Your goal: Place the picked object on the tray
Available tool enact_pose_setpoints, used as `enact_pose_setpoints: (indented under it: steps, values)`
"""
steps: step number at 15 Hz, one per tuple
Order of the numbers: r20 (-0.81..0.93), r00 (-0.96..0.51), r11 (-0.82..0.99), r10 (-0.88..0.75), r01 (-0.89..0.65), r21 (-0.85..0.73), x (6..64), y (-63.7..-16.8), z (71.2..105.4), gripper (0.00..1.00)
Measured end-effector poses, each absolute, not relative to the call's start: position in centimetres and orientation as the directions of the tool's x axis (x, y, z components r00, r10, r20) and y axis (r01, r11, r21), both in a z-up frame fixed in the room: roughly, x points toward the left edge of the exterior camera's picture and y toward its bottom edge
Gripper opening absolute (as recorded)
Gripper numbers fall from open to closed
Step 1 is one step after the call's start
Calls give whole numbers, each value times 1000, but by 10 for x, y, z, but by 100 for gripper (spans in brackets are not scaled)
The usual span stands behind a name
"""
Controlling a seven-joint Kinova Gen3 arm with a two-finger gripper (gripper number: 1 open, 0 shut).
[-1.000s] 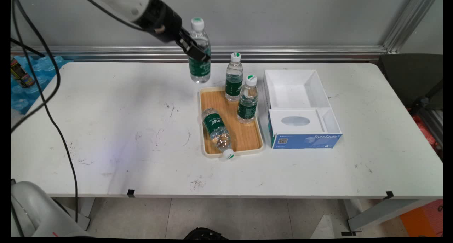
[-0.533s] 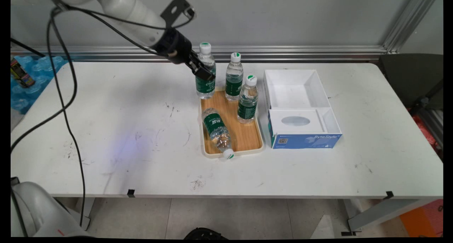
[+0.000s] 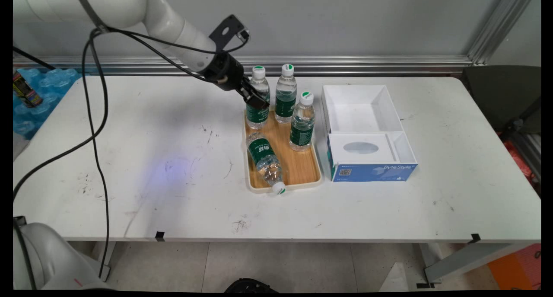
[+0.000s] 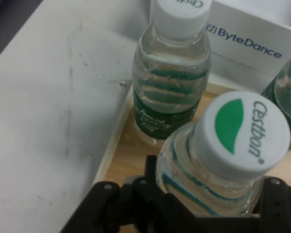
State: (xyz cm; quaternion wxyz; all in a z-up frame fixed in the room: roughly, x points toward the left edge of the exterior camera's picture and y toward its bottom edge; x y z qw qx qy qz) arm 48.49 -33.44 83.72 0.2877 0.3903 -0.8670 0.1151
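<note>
Right now the gripper (image 3: 255,101) is clamped around the held bottle (image 3: 258,99), keeping it upright at the wooden tray (image 3: 302,169)'s far left corner, just beside two standing bottles (image 3: 285,94), while a fourth bottle (image 3: 264,156) lies toppled across the tray's near side.

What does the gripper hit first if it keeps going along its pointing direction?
The gripper, shut on the held bottle, points down and right. Next in line looks like the tray's floor just below, though depth between them is unclear.
</note>
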Motion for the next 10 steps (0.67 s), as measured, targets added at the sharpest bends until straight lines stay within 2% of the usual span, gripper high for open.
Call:
enact_pose_setpoints:
  steps: [6,7,10]
  values:
    - [585,-540,674,-605,-738,16,480,-345,817,0]
    - [585,-544,677,-601,-736,12,480,-346,815,100]
    - [586,-555,686,-590,-728,1,481,-346,811,100]
